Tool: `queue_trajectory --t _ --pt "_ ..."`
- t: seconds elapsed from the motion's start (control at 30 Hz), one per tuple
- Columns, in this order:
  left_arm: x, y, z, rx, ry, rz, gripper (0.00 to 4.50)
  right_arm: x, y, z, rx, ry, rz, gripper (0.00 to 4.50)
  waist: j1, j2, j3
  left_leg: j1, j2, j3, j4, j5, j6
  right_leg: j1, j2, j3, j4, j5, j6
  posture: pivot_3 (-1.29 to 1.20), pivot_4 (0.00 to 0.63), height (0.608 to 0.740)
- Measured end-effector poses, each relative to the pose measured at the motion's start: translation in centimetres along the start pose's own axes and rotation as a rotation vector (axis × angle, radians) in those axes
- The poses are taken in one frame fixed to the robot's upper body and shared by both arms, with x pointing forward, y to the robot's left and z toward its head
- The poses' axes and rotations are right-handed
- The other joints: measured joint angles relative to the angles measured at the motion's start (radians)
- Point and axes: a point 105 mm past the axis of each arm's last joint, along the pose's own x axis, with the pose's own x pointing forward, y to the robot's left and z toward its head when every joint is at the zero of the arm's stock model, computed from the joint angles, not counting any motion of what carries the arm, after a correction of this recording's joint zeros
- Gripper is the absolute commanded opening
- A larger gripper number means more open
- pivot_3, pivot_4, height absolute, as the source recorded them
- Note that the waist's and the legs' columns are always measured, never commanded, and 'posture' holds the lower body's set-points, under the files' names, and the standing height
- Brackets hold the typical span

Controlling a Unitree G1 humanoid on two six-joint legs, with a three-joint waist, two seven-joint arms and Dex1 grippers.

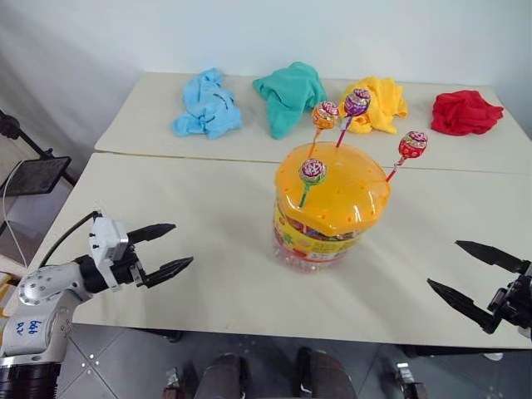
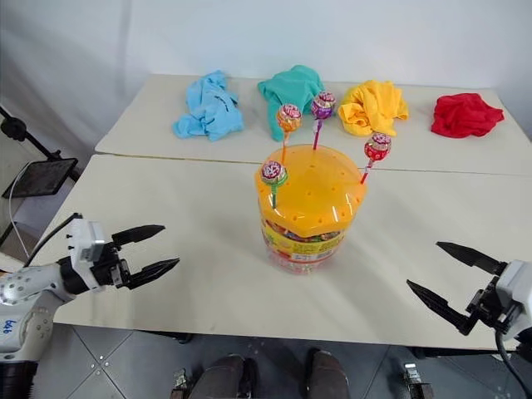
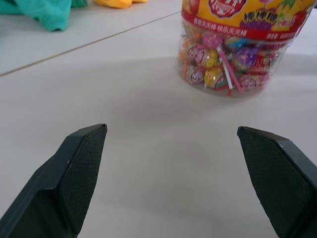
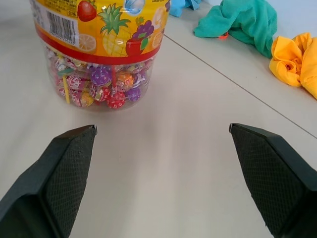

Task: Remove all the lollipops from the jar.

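Beside jar (image 1: 331,204), tools (image 1: 166,248) (image 1: 475,277) level, agape

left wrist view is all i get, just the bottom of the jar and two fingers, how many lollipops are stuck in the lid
Observer: Four lollipops stand in holes of the jar's orange domed lid, none pulled yet.
Operator: where's the other arm
Observer: The right gripper hangs open off the jar's right side, apart from it. The left gripper is open too.
Operator: which one's easiest from my side
Observer: Probably the pink-green lollipop; it sits lowest, on the lid's left front, nearest the left gripper.
Operator: anything behind the jar
Observer: Four crumpled cloths lie along the far table: blue cloth, teal cloth, yellow cloth, red cloth.
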Motion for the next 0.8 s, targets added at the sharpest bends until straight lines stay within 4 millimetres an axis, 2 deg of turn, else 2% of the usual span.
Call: queue_trajectory --t 0.1,0.17,0.33,0.43,0.57,0.6,0.7,0.8 --pt "0.3 0.2 0.4 -0.007 -0.006 -0.024 4.48 0.1 0.1 0.3 0.016 -0.030 -0.008 4.50 0.000 0.000 0.000 0.001 0.001 0.002 0.000 -0.001 0.000 -0.001 0.001 0.002 0.000 0.000 0.000 0.00 0.150 0.740" --pt "1.3 0.5 2.0 -0.067 -0.073 -0.071 4.48 0.6 0.4 1.2 0.044 -0.090 -0.026 4.50 0.002 0.000 0.000 0.000 0.001 0.003 0.001 -0.001 0.000 -0.001 0.001 0.003 0.000 0.000 0.000 0.00 0.150 0.740" --pt "4.3 0.9 10.9 -0.157 -0.329 -0.297 4.48 1.7 1.0 6.3 0.028 -0.296 -0.085 4.50 0.012 -0.001 0.000 0.000 0.001 0.001 0.002 -0.001 -0.001 -0.001 0.001 0.005 0.003 0.000 0.000 0.00 0.150 0.740" --pt "6.3 0.7 14.6 -0.163 -0.429 -0.411 4.48 1.6 1.7 8.9 0.029 -0.391 -0.138 4.50 0.013 -0.001 0.000 0.000 0.000 0.003 0.002 -0.001 -0.001 -0.001 0.003 0.005 0.005 0.001 0.001 0.00 0.150 0.740" --pt "8.7 0.7 16.2 -0.199 -0.467 -0.486 4.48 2.0 2.8 11.2 0.026 -0.456 -0.152 4.50 0.002 -0.002 0.000 0.000 0.002 0.006 0.002 -0.001 -0.001 -0.001 0.007 0.008 0.001 0.001 0.002 0.00 0.150 0.740" --pt "9.8 0.7 16.5 -0.184 -0.451 -0.509 4.48 2.0 2.9 11.6 0.037 -0.476 -0.180 4.50 0.003 -0.003 0.000 0.000 0.000 0.006 0.002 -0.001 -0.001 -0.001 0.009 0.008 0.001 0.001 0.002 0.00 0.150 0.740" --pt "13.6 -0.9 17.7 -0.100 -0.405 -0.613 4.48 2.5 3.9 13.4 0.033 -0.561 -0.195 4.50 0.006 -0.005 0.001 -0.002 -0.001 0.006 0.004 -0.001 -0.001 -0.001 0.011 0.010 -0.001 0.002 0.002 0.00 0.150 0.740" --pt "15.2 -1.8 17.9 -0.084 -0.370 -0.662 4.48 2.9 4.7 14.1 0.031 -0.582 -0.177 4.50 -0.001 -0.005 0.001 -0.001 0.002 0.008 0.003 -0.002 -0.001 -0.001 0.013 0.012 -0.002 0.001 0.002 0.00 0.150 0.740"
